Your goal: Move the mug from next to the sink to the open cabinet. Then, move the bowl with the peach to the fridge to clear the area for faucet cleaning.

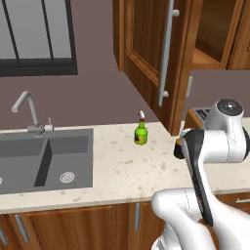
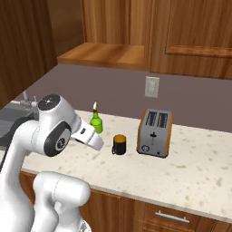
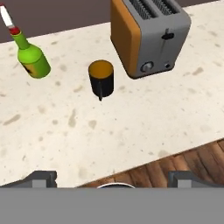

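Gripper [image 3: 111, 177] is wide open with nothing in it, hanging over the counter [image 3: 131, 127] edge, mug [image 3: 101, 78] sitting between bottle [image 3: 31, 59] and toaster [image 3: 146, 35].

my arm hides the mug [image 1: 179, 142] partly in the left base view; the sink [image 1: 29, 161] runs off its left edge.

No legible text anywhere; the small green glass bottle [image 3: 33, 61] carries a yellow label, its marking too blurred to read.

One mug [image 3: 101, 78], one green bottle [image 3: 30, 59], one toaster [image 3: 148, 35], one faucet [image 1: 29, 110], one sink [image 1: 46, 158].
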Robot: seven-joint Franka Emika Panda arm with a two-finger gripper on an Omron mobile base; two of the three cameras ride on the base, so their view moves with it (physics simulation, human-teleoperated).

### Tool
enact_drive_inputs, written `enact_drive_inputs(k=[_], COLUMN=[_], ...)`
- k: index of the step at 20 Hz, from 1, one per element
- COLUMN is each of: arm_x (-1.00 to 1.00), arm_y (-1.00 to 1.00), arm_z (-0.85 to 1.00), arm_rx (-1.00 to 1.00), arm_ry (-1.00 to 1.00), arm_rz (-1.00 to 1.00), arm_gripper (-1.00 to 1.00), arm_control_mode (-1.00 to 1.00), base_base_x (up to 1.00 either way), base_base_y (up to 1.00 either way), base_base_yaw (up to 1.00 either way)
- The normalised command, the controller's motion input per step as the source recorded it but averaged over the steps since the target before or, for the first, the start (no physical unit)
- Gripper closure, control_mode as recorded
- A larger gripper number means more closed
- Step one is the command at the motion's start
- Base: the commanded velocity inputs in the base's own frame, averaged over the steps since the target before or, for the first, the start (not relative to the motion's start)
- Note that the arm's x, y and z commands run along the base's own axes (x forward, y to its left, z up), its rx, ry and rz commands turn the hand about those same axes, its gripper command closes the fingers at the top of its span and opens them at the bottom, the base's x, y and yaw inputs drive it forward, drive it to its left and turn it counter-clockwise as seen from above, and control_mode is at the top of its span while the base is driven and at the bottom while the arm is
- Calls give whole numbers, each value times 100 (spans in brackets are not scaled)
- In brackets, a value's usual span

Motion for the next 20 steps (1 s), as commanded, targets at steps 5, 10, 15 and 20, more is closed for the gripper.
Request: enact_drive_inputs(k=[5, 10, 15, 20], arm_x=[75, 45, 20, 67], arm_y=[-1, -12, -35, -18], arm_z=[-25, -63, -83, -28], arm_rx=[2, 0, 0, 0], arm_ry=[17, 15, 2, 0], arm_rz=[-1, 1, 7, 3], arm_gripper=[-100, -100, -100, -100], arm_control_mode=[-100, -100, -100, -100], base_base_x=[0, 0, 0, 0], base_base_y=[0, 0, 0, 0], base_base_yaw=[0, 0, 0, 0])
